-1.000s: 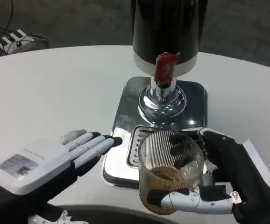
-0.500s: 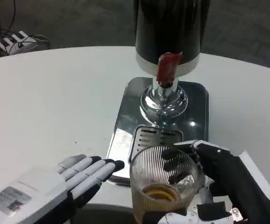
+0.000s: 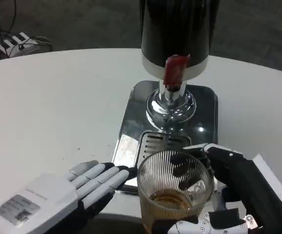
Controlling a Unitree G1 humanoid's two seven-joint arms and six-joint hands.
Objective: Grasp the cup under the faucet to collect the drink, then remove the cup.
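Fingers (image 3: 187, 171) of the right hand (image 3: 238, 195) were wrapped round the one ribbed glass cup (image 3: 172, 192), amber drink in its bottom, held at the near edge of the single steel drip tray (image 3: 131, 126) and clear of the red faucet (image 3: 174, 70) on the lone dark dispenser (image 3: 177, 29). In the head view the left hand (image 3: 58, 197) hovered open and spread beside the tray above the white worktop (image 3: 58, 97), holding nothing. Collection looked done and removal in hand; the next move called for a level carry and a gentle set-down.

One cup (image 3: 172, 195), one dispenser (image 3: 177, 58), one power strip (image 3: 14, 41), two hands.
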